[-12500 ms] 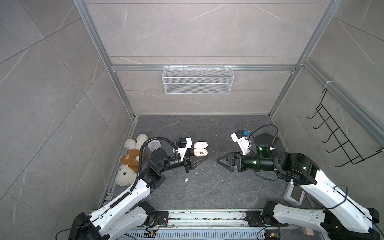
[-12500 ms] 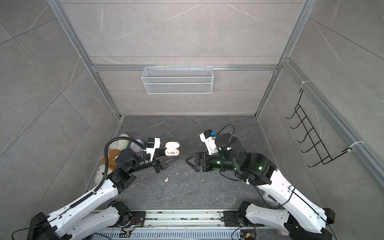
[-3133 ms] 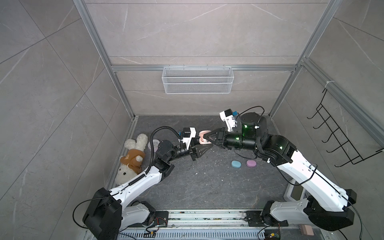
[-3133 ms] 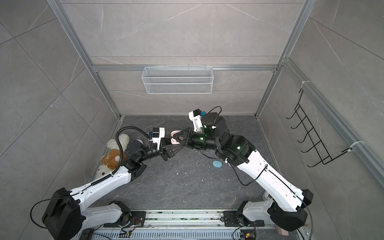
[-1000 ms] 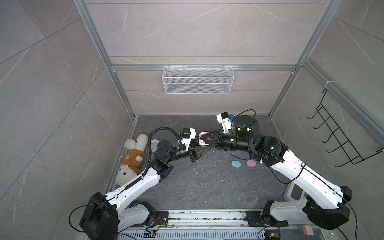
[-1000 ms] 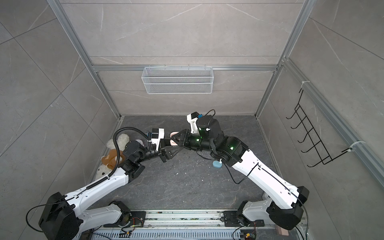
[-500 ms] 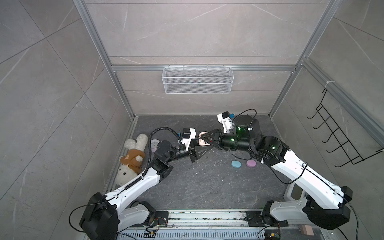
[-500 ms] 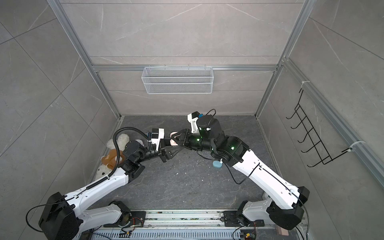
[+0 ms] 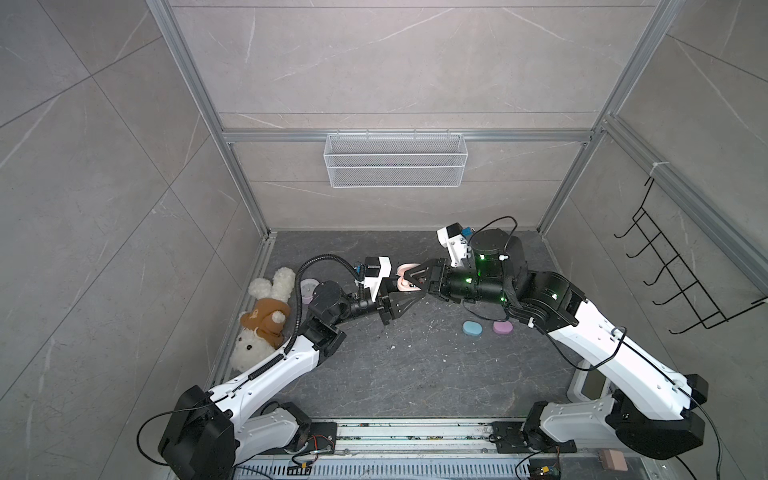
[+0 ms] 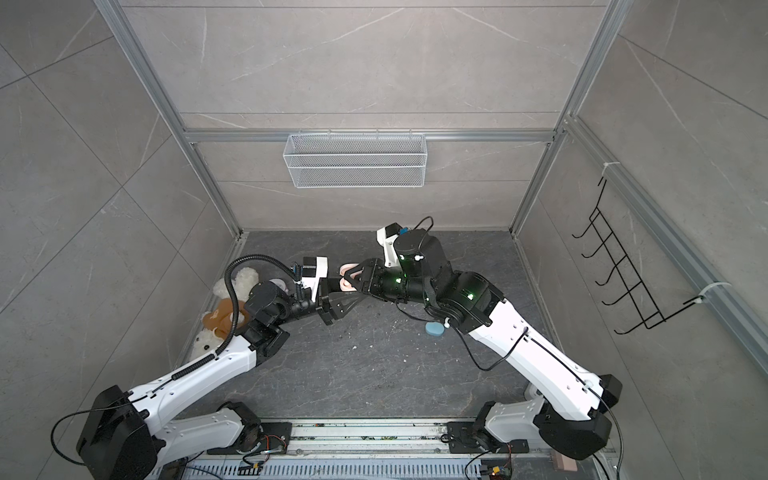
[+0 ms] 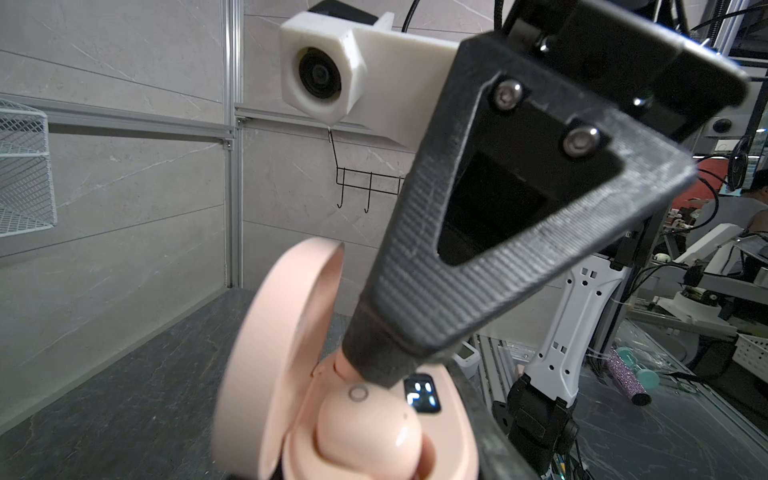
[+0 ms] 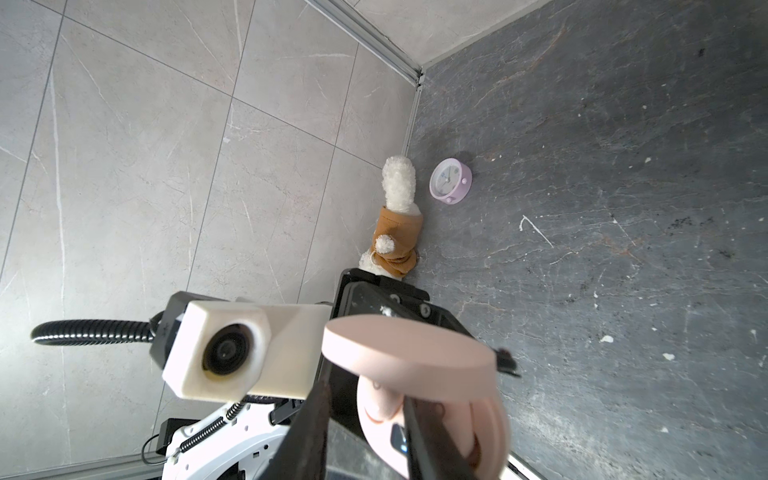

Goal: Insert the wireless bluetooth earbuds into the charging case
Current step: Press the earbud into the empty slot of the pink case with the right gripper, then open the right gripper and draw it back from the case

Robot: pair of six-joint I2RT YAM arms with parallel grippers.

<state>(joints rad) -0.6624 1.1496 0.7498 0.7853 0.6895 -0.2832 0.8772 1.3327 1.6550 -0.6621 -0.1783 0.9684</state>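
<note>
Case [image 11: 266, 353] lid's flipped up, base pinched tight by left gripper [image 9: 406, 291]; 1 peach earbud [image 11: 365, 432] seated inside, right gripper [image 9: 413, 280] jaws slightly spread just over it.

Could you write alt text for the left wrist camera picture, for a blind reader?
An open peach-pink charging case fills the foreground, one matching earbud seated inside beside a lit display. A black robot finger points its tip at the case's hinge.

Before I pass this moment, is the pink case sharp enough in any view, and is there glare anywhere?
Left wrist view: the pink case is soft with close-range blur, and its display glows but is unreadable. Right wrist view: the lid is soft, while the clock behind it is crisp. Both top views: the light is even with no glare, but the case is tiny.
</note>
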